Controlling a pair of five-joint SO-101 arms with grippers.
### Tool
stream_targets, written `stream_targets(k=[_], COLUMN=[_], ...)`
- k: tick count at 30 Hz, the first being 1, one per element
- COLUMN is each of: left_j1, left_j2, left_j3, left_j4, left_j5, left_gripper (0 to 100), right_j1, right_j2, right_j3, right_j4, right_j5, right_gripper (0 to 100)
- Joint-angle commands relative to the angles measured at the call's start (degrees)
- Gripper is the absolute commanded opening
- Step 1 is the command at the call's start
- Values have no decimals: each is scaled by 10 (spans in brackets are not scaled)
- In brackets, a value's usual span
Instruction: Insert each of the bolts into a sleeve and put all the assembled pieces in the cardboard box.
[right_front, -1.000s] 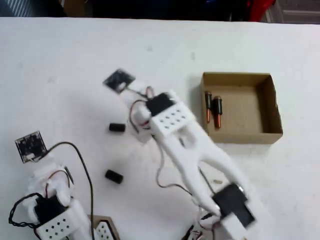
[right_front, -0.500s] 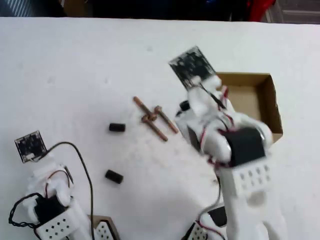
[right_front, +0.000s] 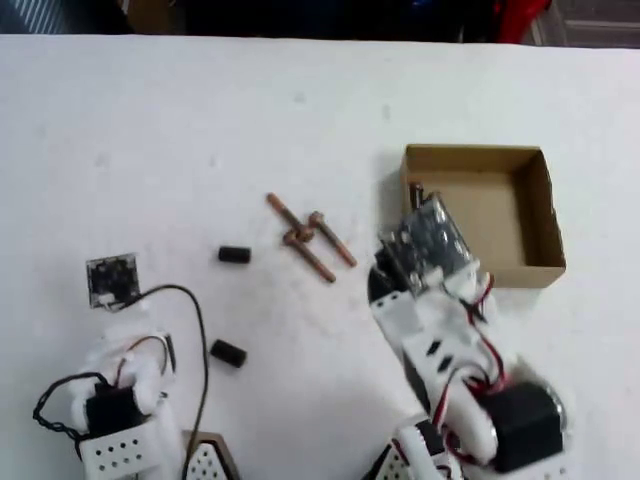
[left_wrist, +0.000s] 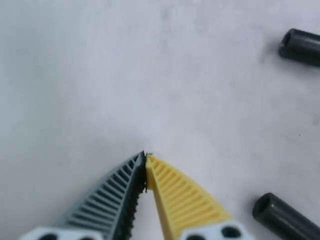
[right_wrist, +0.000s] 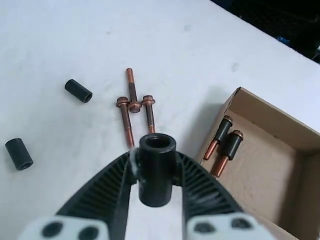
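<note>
My right gripper (right_wrist: 156, 172) is shut on a black sleeve (right_wrist: 156, 150), held upright above the table between the bolts and the box. In the high view this gripper (right_front: 383, 282) sits just left of the cardboard box (right_front: 500, 220). Three copper bolts (right_wrist: 132, 107) lie loose in a crossed cluster (right_front: 305, 240). Two more black sleeves (right_front: 234, 255) (right_front: 228, 352) lie left of them. Inside the box (right_wrist: 280, 165) rest two assembled pieces (right_wrist: 227, 145). My left gripper (left_wrist: 145, 159) is shut and empty over bare table, with sleeves (left_wrist: 300, 46) (left_wrist: 285, 220) off to one side.
The left arm's body (right_front: 115, 420) fills the front left corner, with its black cable (right_front: 195, 330) looping close to the nearer sleeve. The right arm's body (right_front: 470, 400) occupies the front right. The white table (right_front: 150, 130) stretches bare at the back.
The right arm swung from over the bolts toward the box, uncovering the three bolts, then drew back a little toward the front. The left arm shifted a little right.
</note>
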Motion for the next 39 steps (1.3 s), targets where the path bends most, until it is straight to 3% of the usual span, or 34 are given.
stream_targets(k=[1,21,25,29,39], left_j1=[22,22,22,26,126], left_j2=[-5,-5,-5,-5,-5], left_j3=[-2,-2,-2,-2,-2], left_j4=[3,-25,-25,-25,-37], left_j5=[-5,-4,-4,-5,-5], left_gripper=[23,21,21,21,22], right_j1=[8,11,40,59,58], right_j2=[-95,-293,-316,-315,-316], right_j3=[62,332,388,436,527], right_j4=[-51,-249,-297,-348,-451], right_j5=[9,4,4,-62,-85], right_gripper=[17,17,17,17,17])
